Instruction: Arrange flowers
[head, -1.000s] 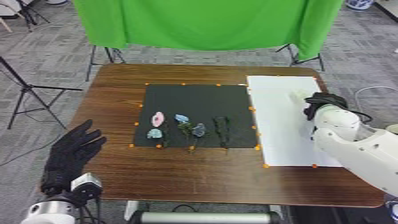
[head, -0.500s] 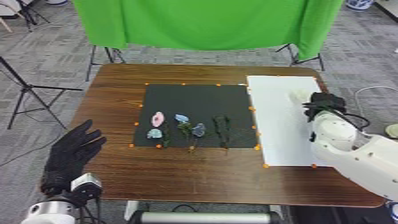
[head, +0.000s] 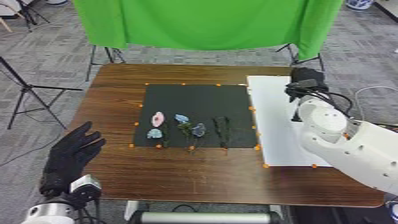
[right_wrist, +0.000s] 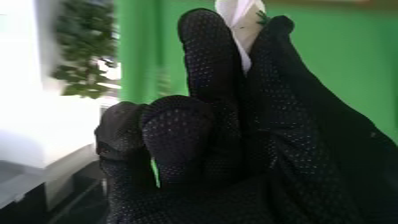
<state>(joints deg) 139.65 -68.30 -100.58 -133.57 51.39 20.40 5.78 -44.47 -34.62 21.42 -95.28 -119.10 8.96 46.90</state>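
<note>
In the head view my right hand (head: 307, 82) is over the far end of the white board (head: 274, 120). The right wrist view has my right hand (right_wrist: 218, 135) pinching a white flower between a finger and the thumb, with a bit of green beside it. On the black mat (head: 182, 95) lie a pink flower (head: 157, 119), a light blue flower (head: 182, 118), a pale teal flower (head: 155, 133), a grey-blue flower (head: 198, 130) and green stems (head: 221, 130). My left hand (head: 73, 150) rests open off the table's left side.
Orange markers (head: 266, 166) run along the edges of mat and board on the brown table (head: 178, 175). Behind the table hangs a green cloth (head: 209, 25) on stands. A tripod (head: 28, 87) is on the floor at the left.
My right hand has moved away toward the board's far end and slightly left, and its arm has turned more upright. The left hand and the flowers on the mat are unmoved.
</note>
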